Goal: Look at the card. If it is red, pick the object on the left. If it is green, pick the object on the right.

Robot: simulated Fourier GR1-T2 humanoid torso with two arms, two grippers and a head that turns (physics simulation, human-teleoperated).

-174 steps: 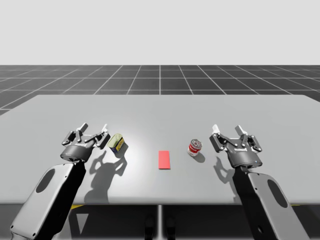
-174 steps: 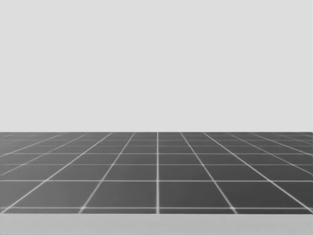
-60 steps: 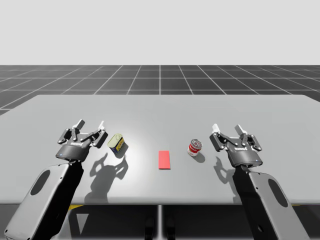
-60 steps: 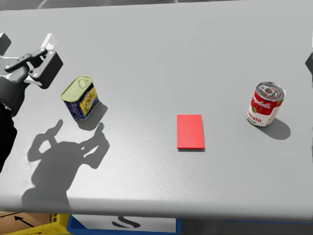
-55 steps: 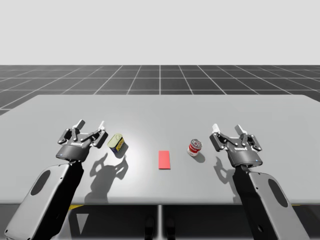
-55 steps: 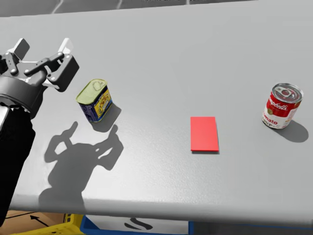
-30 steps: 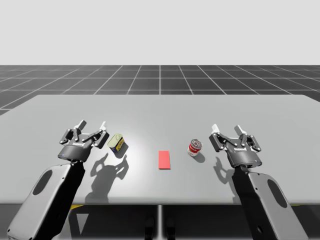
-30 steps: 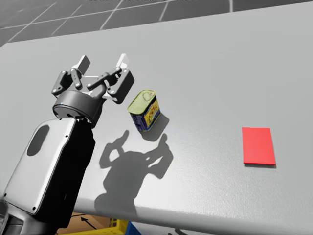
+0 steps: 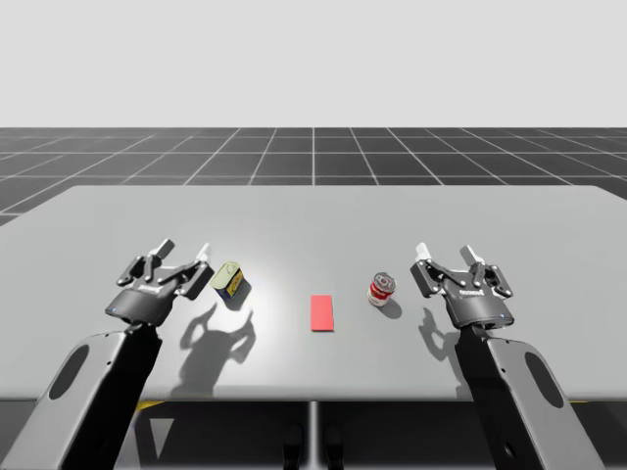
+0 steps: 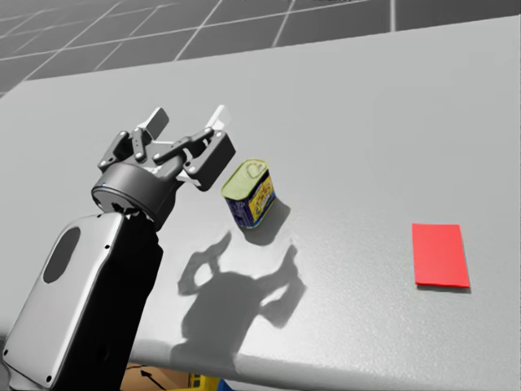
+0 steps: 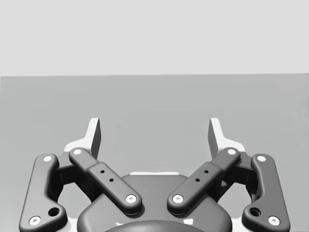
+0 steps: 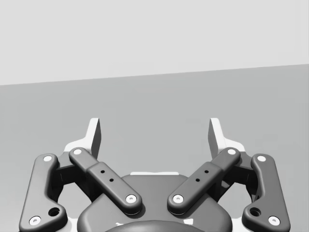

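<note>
Two forearms run off the high view's bottom edge, so I can make out each arm only from partway along. My left gripper [image 9: 184, 250] hovers tilted forward over the table [image 9: 313, 211], its fingers spread wide with nothing between them. The blue tin [image 10: 251, 194] with a yellow-green lid stands just to its right, apart from the nearer finger. My right gripper [image 9: 447, 253] is spread the same way, with the red-and-white round can [image 9: 381, 289] just to its left. Between tin and can the red card [image 9: 321, 313] lies flat, well away from both grippers.
</note>
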